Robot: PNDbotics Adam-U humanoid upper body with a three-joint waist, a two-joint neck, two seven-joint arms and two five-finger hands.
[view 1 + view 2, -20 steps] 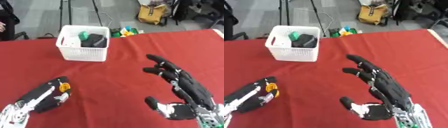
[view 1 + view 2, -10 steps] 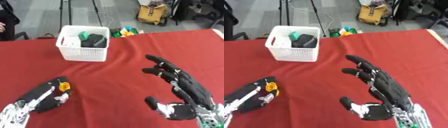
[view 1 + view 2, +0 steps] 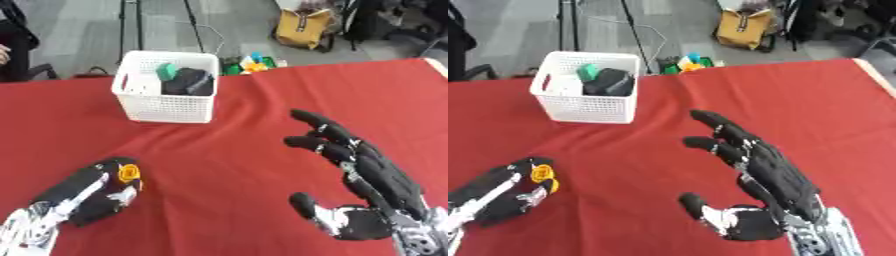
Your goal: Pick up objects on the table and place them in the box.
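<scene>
Even, bright overhead light; soft shadows lie under the basket and right hand. Both views are slightly blurred, and the dark hands lose detail.

Grey floor beyond the table, yellow bag there.

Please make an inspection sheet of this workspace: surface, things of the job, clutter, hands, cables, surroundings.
Surface: red cloth table, no loose objects seen on it.
Job's things: white basket at far left, holding a green item and a black item; small orange object at the left robot hand.
Clutter: colourful blocks beyond the far edge.
Hands: left robot hand lower left, curled on the orange object; right robot hand open, fingers spread, holding nothing.
Cables: one on the floor behind the basket.
Surroundings: yellow bag, stand legs, grey floor.
</scene>
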